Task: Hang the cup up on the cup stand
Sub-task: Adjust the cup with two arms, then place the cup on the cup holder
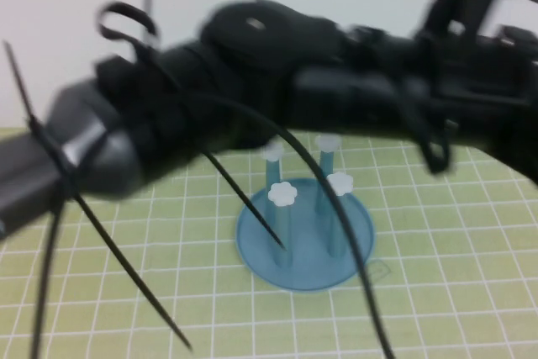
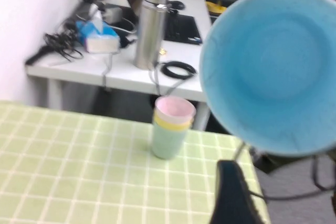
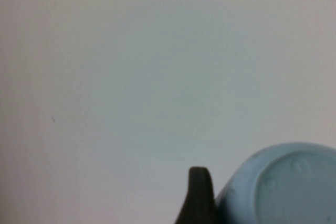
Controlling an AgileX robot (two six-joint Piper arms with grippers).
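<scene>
The cup [image 3: 294, 182], a light blue tumbler, is held up in the air. My right gripper [image 3: 273, 205] is shut on it, and one dark finger [image 3: 197, 198] presses against its side with the cup's bottom facing the camera. The left wrist view looks into the cup's open mouth [image 2: 273, 72]. My left gripper [image 2: 275, 179] is open, its one visible finger [image 2: 231, 195] standing apart from the cup. The cup stand [image 1: 256, 245] sits mid-table with white-capped pegs [image 1: 282, 193] upright. Both arms [image 1: 252, 81] cross above it, blurred, and hide the cup in the high view.
A stack of nested cups [image 2: 171, 129], pink inside yellow inside green, stands on the green grid mat [image 2: 63, 166] near its far edge. Beyond the mat is a white desk with a steel flask [image 2: 151, 27], a tissue box [image 2: 97, 38] and cables.
</scene>
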